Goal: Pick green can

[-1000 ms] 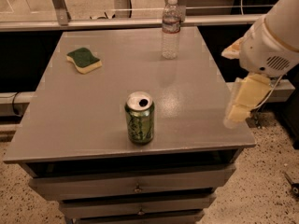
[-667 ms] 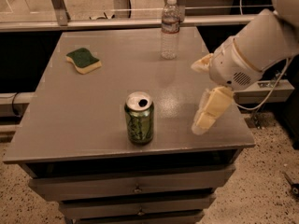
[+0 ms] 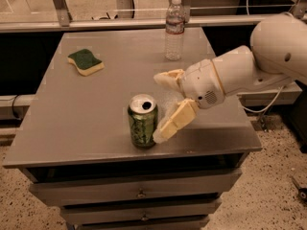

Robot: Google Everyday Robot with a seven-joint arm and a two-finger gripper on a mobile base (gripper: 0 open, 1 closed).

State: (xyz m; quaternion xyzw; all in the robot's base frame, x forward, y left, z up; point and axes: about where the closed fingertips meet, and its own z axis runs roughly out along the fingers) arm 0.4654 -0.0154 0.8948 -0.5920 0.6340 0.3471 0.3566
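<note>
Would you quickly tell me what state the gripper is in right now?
Gripper: open, holding nothing, fingers spread just right of the green can.

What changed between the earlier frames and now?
The hand swept left from the right edge of the table over to the green can. It is open at the can's right side, with the lower fingertip close to or touching the can. Nothing is grasped yet. The green can, sponge and water bottle stayed where they were.
</note>
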